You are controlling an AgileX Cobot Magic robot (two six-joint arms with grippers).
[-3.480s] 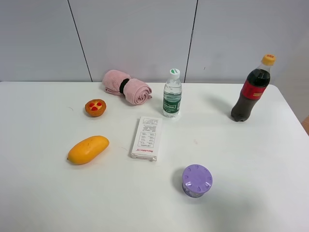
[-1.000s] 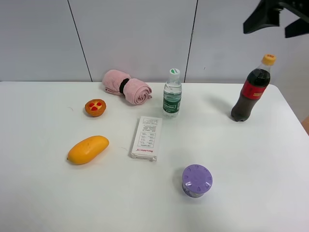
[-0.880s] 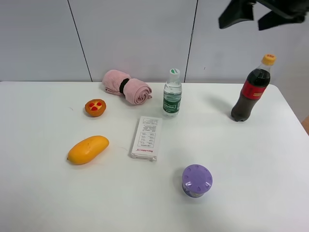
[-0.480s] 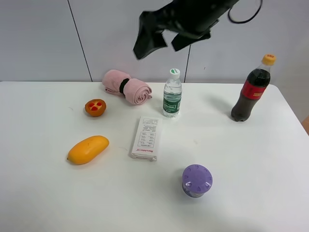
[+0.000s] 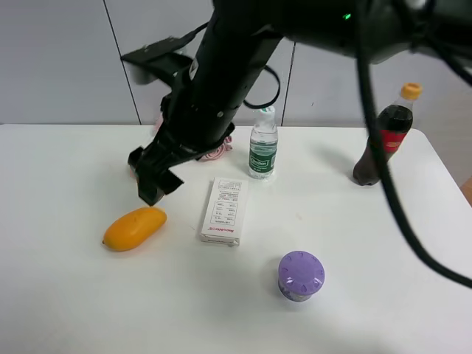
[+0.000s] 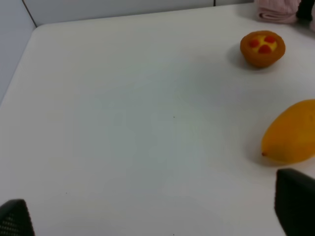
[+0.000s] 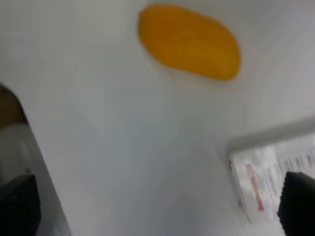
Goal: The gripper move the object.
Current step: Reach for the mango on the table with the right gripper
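The yellow-orange mango (image 5: 134, 227) lies on the white table (image 5: 74, 310) at the left. My right arm reaches across from the upper right, and its black gripper (image 5: 153, 181) hangs open high above the table, apart from the mango. The right wrist view shows the mango (image 7: 189, 42) ahead of the open gripper (image 7: 157, 204), blurred. My left gripper (image 6: 155, 211) is open and empty, high over the table's left part, with the mango (image 6: 290, 132) below to one side. The left gripper does not show in the exterior view.
A white box (image 5: 223, 210) lies right of the mango. A water bottle (image 5: 262, 151), a cola bottle (image 5: 383, 136) and a purple-lidded jar (image 5: 301, 276) stand further right. A small orange tart (image 6: 262, 47) sits behind the mango. The arm hides most of a pink towel (image 5: 221, 147).
My right arm has swung in from the upper right, across the table, and its gripper now hangs high above it. The objects have not moved.
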